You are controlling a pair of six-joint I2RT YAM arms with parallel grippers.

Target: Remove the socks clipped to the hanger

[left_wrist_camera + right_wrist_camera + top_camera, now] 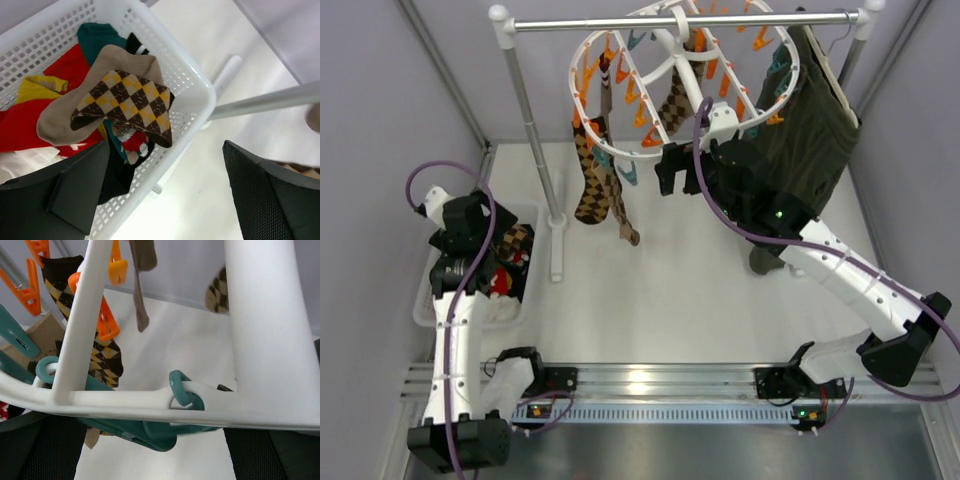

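The left gripper (165, 155) hangs with its jaws wide apart and nothing between them. Just ahead of its fingers (65, 195), a brown-and-yellow argyle sock (127, 107) lies draped over a tan sock (60, 120) in a white mesh basket (200, 95) beside a grey pole (270, 102).

The hanger (670, 45) hangs from the rail (570, 24) at the back of the desk (690, 290), socks (595, 185) dangling from its left side, a garment (815, 130) just right, the right claw (682, 170) under its near rim, and, front left, the left claw (165, 192) above a basket (200, 82) holding more socks.
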